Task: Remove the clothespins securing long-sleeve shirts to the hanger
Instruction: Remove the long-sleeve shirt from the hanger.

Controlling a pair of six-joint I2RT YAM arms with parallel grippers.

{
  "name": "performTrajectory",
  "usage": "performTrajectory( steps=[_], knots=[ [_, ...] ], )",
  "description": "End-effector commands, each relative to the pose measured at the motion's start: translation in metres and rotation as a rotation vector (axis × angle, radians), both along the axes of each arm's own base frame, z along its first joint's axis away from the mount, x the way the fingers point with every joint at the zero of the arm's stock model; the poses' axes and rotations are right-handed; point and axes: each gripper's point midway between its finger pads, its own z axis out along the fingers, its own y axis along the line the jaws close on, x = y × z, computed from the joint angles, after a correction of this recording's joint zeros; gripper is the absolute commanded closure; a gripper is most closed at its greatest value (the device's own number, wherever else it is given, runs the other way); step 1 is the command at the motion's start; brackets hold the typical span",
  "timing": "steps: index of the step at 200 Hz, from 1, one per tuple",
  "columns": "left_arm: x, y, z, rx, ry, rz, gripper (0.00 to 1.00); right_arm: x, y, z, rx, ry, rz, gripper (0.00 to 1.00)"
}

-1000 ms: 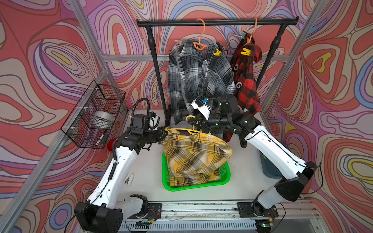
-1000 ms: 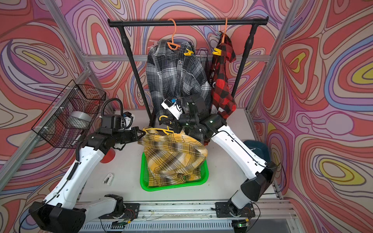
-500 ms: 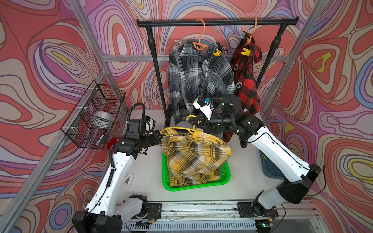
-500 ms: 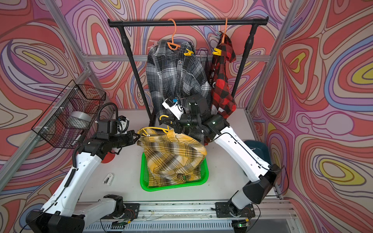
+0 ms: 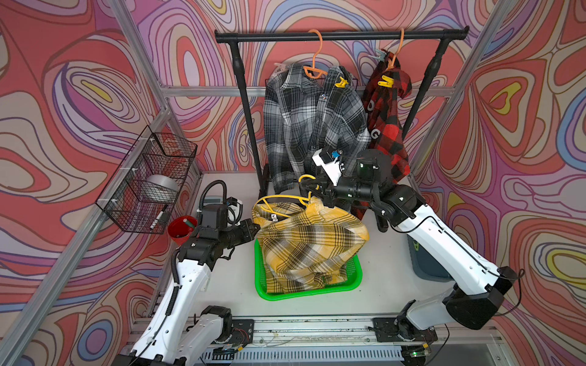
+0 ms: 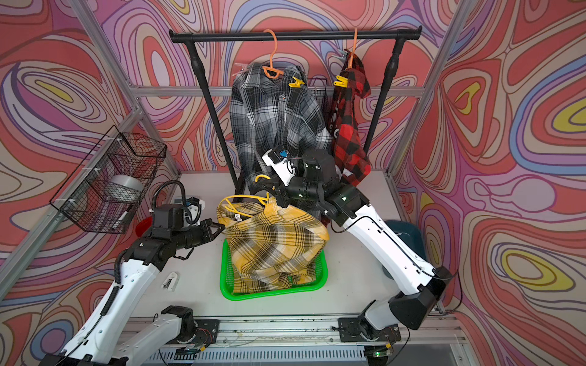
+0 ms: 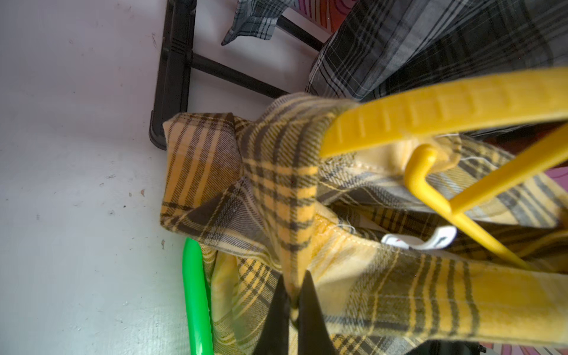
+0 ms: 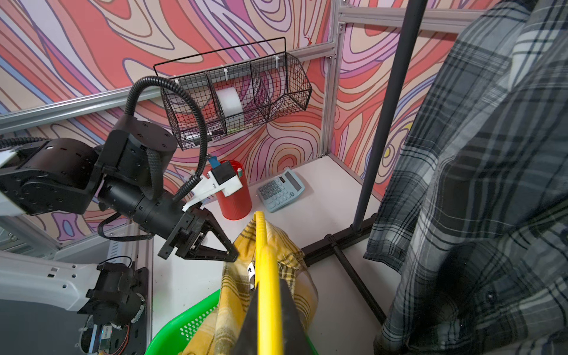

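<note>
The yellow-black plaid shirt [image 5: 310,240] sags into a green basket [image 5: 304,294], still draped on a yellow hanger [image 5: 285,199]. My left gripper [image 5: 255,226] is shut on a fold of the shirt's fabric [image 7: 276,172] at its left edge, and the black fingers [image 7: 278,307] pinch the cloth. My right gripper [image 5: 318,195] is shut on the yellow hanger [image 8: 266,246] above the shirt. On the rail hang the grey plaid shirt [image 5: 310,120] and the red-black shirt [image 5: 387,126]. Each is pinned by a yellow clothespin [image 5: 341,83] [image 5: 385,82]. A pale clothespin [image 5: 380,55] sits by the red shirt's hanger hook.
The black rack's foot [image 7: 172,76] stands just behind the basket. A wire basket [image 5: 149,177] hangs on the left wall. Below it stand a red cup [image 8: 233,196] and a calculator [image 8: 281,190]. A white clothespin [image 6: 170,280] lies on the table by the left arm. A dark bin [image 5: 425,263] is at the right.
My left gripper has drawn back a little toward the front, keeping the yellow fabric. My right gripper still holds the hanger in about the same place.
</note>
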Motion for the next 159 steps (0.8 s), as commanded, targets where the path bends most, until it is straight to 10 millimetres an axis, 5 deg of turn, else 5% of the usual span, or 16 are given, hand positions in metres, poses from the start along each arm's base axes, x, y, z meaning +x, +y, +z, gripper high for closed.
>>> performTrajectory(
  steps=[1, 47, 79, 132, 159],
  knots=[
    [-0.005, -0.003, -0.001, -0.051, 0.014, 0.006, 1.0, -0.001, -0.01, 0.036, 0.09, -0.086, -0.046, 1.0],
    [-0.007, 0.004, -0.005, -0.023, -0.002, 0.036, 1.0, -0.002, -0.021, 0.045, 0.102, -0.106, -0.074, 1.0],
    [-0.006, -0.008, 0.0, -0.1, -0.008, -0.003, 1.0, 0.003, -0.024, 0.042, 0.1, -0.096, -0.101, 1.0],
    [-0.029, -0.067, 0.005, -0.142, -0.024, -0.16, 1.0, 0.013, -0.009, 0.025, 0.119, -0.051, -0.075, 1.0],
    [-0.05, -0.089, -0.011, -0.13, 0.034, -0.239, 1.0, 0.019, -0.004, 0.009, 0.116, -0.015, -0.075, 1.0]
  ],
)
